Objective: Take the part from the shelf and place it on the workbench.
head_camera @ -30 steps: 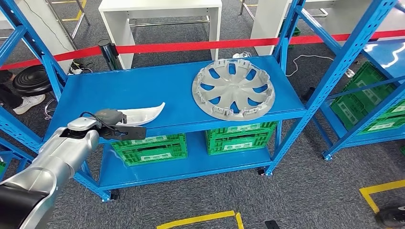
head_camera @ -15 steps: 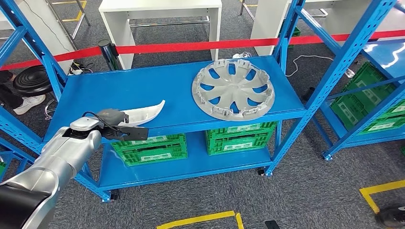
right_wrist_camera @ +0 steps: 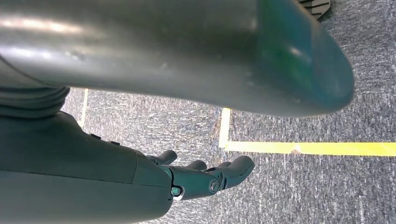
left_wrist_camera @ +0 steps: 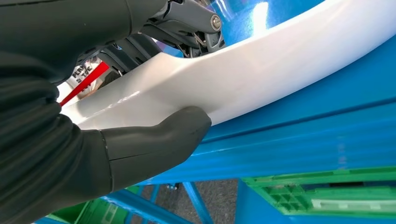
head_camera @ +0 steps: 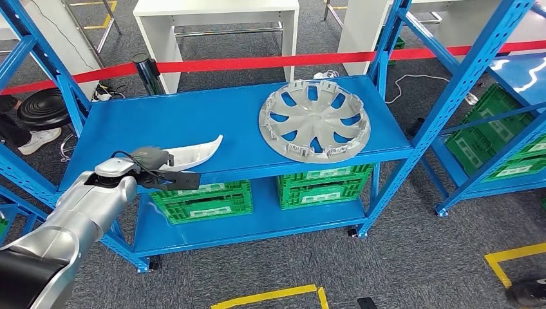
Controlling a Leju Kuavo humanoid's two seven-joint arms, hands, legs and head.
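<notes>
**Left hand on the white part at the shelf's front edge**

My left hand (head_camera: 154,165) is at the front left corner of the blue shelf (head_camera: 193,119), wrapped round the near end of the white curved part (head_camera: 196,152). In the wrist view the thumb (left_wrist_camera: 154,144) presses the part's (left_wrist_camera: 261,70) underside and the darker fingers (left_wrist_camera: 187,18) sit over its top, so I call it clamped on the part. The part lies on the shelf's top deck, its pointed tip aimed toward the shelf's middle.

My right hand (right_wrist_camera: 205,177) hangs over grey carpet (right_wrist_camera: 303,186) near a yellow floor line (right_wrist_camera: 308,148), fingers loosely apart, nothing in it.

Green crates (head_camera: 203,201) sit on the shelf's lower deck. On the right half of the top deck lies a grey wheel cover (head_camera: 314,120), well apart from the part. Behind the shelf runs a red barrier tape (head_camera: 257,62), then a white table (head_camera: 216,19).
</notes>
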